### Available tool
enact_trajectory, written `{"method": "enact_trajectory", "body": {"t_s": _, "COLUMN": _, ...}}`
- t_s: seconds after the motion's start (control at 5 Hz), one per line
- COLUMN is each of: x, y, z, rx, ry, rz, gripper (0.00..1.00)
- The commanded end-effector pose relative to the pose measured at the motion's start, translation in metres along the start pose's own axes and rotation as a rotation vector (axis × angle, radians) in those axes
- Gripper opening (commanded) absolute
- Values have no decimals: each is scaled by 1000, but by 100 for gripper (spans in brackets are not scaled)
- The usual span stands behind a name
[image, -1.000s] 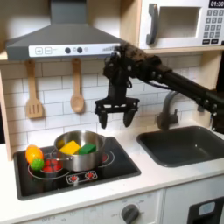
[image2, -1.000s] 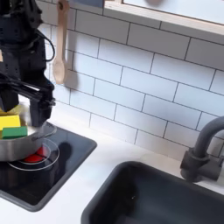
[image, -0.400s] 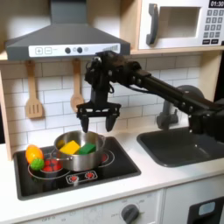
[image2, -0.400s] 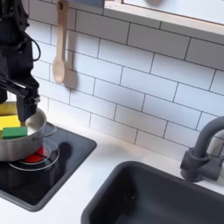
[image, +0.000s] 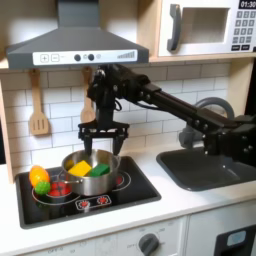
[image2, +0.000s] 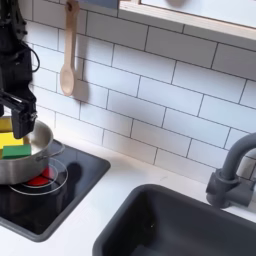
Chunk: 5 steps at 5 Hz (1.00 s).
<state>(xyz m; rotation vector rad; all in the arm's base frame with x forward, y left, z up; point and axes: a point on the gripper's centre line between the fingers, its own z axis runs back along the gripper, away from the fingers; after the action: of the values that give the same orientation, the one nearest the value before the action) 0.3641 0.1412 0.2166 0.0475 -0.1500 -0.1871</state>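
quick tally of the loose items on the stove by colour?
Yellow: 1, block in the pot
Green: 2, block in the pot and a piece beside the orange one
Orange: 1, piece left of the pot
Red: 0
Silver: 1, pot
Total: 5

In the first exterior view the pot (image: 91, 172) sits on the stove (image: 130, 192), the sink (image: 210, 165) to its right.

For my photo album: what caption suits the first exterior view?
Open gripper hovering above a metal pot of toy food on the stove.
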Motion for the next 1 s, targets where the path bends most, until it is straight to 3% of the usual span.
{"method": "enact_trajectory", "body": {"t_s": 0.0, "x": 2, "y": -1, "z": -13, "rx": -42, "ry": 15, "rz": -92, "gripper": 100}}
{"method": "enact_trajectory", "body": {"t_s": 0.2, "x": 4, "y": -5, "z": -23, "rx": -52, "ry": 31, "rz": -177, "gripper": 100}}
{"method": "enact_trajectory", "body": {"t_s": 0.8, "x": 10, "y": 1, "z": -40, "rx": -82, "ry": 31, "rz": -258, "gripper": 100}}
